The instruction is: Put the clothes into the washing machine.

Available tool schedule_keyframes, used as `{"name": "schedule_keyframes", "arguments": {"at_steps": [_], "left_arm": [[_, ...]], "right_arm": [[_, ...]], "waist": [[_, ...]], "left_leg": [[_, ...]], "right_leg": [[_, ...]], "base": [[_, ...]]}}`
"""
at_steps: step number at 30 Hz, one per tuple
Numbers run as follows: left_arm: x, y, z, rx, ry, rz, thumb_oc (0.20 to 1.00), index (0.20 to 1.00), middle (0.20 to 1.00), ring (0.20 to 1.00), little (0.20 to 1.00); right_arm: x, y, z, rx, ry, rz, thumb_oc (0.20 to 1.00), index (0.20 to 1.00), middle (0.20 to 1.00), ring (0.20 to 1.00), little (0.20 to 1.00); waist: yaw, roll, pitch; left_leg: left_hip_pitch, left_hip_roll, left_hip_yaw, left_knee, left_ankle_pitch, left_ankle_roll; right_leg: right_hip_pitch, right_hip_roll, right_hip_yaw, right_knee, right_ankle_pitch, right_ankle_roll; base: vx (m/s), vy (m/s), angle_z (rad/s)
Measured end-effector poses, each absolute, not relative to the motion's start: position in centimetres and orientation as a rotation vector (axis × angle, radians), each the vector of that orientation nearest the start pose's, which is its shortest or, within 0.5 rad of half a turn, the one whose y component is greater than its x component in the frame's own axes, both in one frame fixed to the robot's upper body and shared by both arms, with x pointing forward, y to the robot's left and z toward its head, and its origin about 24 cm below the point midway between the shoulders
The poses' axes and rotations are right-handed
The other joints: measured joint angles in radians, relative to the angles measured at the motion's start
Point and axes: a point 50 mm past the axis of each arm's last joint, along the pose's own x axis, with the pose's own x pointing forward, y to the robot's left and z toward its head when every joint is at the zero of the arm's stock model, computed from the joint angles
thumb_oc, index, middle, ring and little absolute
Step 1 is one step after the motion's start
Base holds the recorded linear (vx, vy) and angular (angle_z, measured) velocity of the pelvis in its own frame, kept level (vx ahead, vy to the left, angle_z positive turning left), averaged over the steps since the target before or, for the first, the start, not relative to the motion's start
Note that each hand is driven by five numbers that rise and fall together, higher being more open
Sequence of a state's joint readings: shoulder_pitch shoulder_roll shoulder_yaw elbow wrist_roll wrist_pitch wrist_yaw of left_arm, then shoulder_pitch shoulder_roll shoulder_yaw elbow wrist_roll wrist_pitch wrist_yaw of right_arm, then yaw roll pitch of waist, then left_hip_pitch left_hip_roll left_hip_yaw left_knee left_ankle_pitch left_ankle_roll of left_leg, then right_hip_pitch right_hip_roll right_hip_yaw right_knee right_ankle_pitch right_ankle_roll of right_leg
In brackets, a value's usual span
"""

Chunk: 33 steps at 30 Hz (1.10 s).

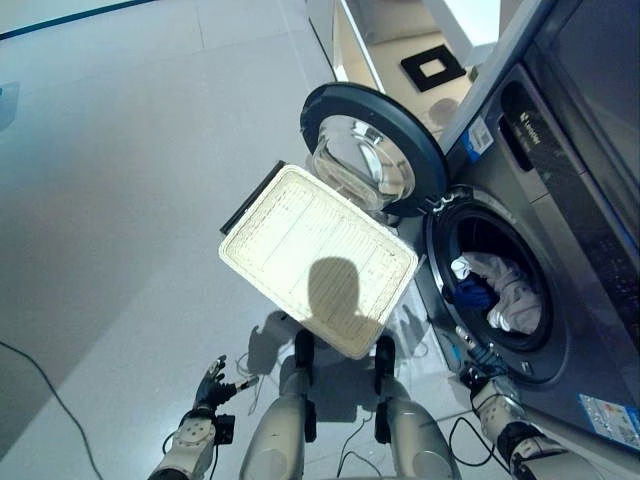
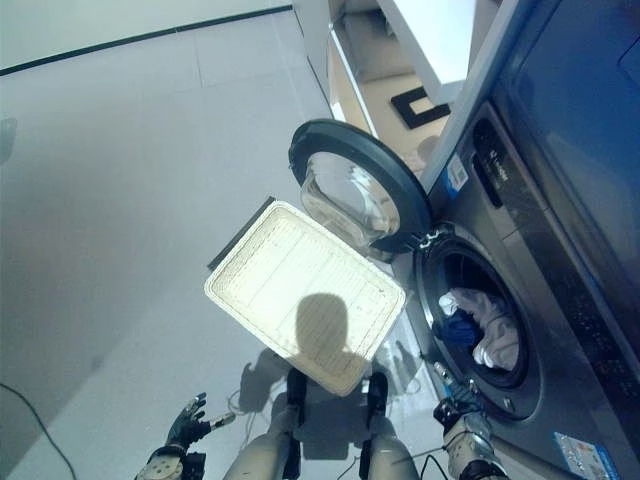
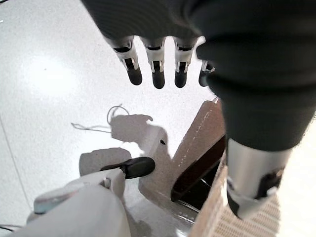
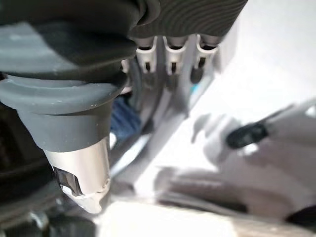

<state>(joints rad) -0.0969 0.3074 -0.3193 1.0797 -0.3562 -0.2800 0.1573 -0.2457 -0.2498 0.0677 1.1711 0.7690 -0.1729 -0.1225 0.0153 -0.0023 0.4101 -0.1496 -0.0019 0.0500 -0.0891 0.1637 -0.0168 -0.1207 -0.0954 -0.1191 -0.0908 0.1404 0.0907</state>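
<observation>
The grey washing machine [image 1: 560,200] stands at the right with its round door [image 1: 370,150] swung open toward the left. White clothes [image 1: 510,290] and a blue piece [image 1: 472,295] lie inside the drum. A pale rectangular basket [image 1: 315,255] sits in front of me with nothing in it. My right hand [image 1: 487,395] hangs low by the drum's lower rim, fingers [image 4: 170,61] straight, thumb apart, holding nothing; the blue cloth [image 4: 123,121] shows past them. My left hand [image 1: 212,385] is low at the left over the floor, its fingers [image 3: 158,74] straight and empty.
The open door juts out over the basket's far corner. A white cabinet with a black square item [image 1: 432,68] stands behind the machine. Pale tiled floor [image 1: 120,200] spreads wide to the left.
</observation>
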Motion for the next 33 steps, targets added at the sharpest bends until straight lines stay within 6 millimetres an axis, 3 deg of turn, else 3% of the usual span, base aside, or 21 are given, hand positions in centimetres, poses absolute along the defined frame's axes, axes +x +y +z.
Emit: {"name": "schedule_keyframes", "arguments": {"at_steps": [3, 5, 7, 11, 15, 24, 33], "left_arm": [[17.3, 23.3, -12.1, 0.201, 0.729, 0.186, 1.0, 1.0, 1.0, 1.0, 1.0], [15.5, 23.0, -13.1, 0.188, 0.786, 0.189, 1.0, 1.0, 1.0, 1.0, 1.0], [14.8, 23.0, -13.6, 0.177, 0.833, 0.2, 1.0, 1.0, 1.0, 1.0, 1.0], [12.2, 22.7, -14.8, 0.183, 0.956, 0.135, 1.0, 1.0, 1.0, 1.0, 1.0], [11.2, 22.2, -15.4, 0.158, 1.033, 0.077, 1.0, 1.0, 1.0, 1.0, 1.0], [10.2, 20.6, -16.0, 0.01, 1.09, -0.023, 1.0, 1.0, 1.0, 1.0, 1.0], [9.1, 20.0, -16.3, -0.11, 1.194, -0.18, 1.0, 1.0, 1.0, 1.0, 1.0]], "right_arm": [[20.2, -24.4, -11.4, 0.324, 0.727, -0.529, 1.0, 1.0, 1.0, 1.0, 1.0], [18.1, -23.4, -12.8, 0.218, 0.838, -0.433, 1.0, 1.0, 1.0, 1.0, 1.0], [17.2, -22.9, -13.4, 0.117, 0.903, -0.336, 1.0, 1.0, 1.0, 1.0, 1.0], [12.9, -21.1, -15.4, -0.094, 1.061, -0.102, 1.0, 1.0, 1.0, 1.0, 1.0], [12.1, -20.0, -15.8, -0.231, 1.082, 0.061, 1.0, 1.0, 1.0, 1.0, 1.0], [11.4, -20.0, -16.0, -0.204, 1.107, 0.135, 1.0, 1.0, 1.0, 1.0, 1.0], [10.5, -19.7, -16.3, -0.131, 1.195, 0.231, 1.0, 1.0, 1.0, 1.0, 1.0]], "waist": [[0.0, 0.0, -0.018], [0.0, -0.007, -0.122], [-0.001, -0.011, -0.143], [0.0, -0.035, -0.279], [0.0, -0.031, -0.321], [-0.002, 0.014, -0.354], [-0.002, 0.016, -0.385]], "left_leg": [[0.005, 0.0, 0.0, 0.0, -0.003, -0.001], [0.051, 0.007, 0.0, -0.004, -0.024, -0.008], [0.086, 0.009, -0.007, -0.002, -0.029, -0.01], [0.128, 0.018, -0.026, -0.005, -0.055, -0.014], [0.141, 0.027, -0.027, -0.006, -0.057, -0.015], [0.194, 0.043, -0.026, -0.006, -0.064, -0.026], [0.228, 0.055, -0.026, -0.006, -0.075, -0.039]], "right_leg": [[0.004, 0.001, -0.001, 0.0, -0.001, -0.001], [0.05, 0.006, -0.004, 0.0, -0.021, -0.014], [0.091, 0.01, -0.017, 0.0, -0.027, -0.017], [0.149, 0.02, -0.032, 0.0, -0.064, -0.026], [0.162, 0.028, -0.033, 0.0, -0.071, -0.036], [0.209, 0.045, -0.032, -0.002, -0.079, -0.048], [0.247, 0.058, -0.037, -0.006, -0.091, -0.059]], "base": [[0.01, -0.002, 0.0], [0.16, -0.054, -0.01], [0.14, -0.047, 0.14], [0.12, -0.037, 0.13], [0.07, -0.046, 0.01], [0.03, -0.032, 0.0], [0.05, -0.012, 0.0]]}}
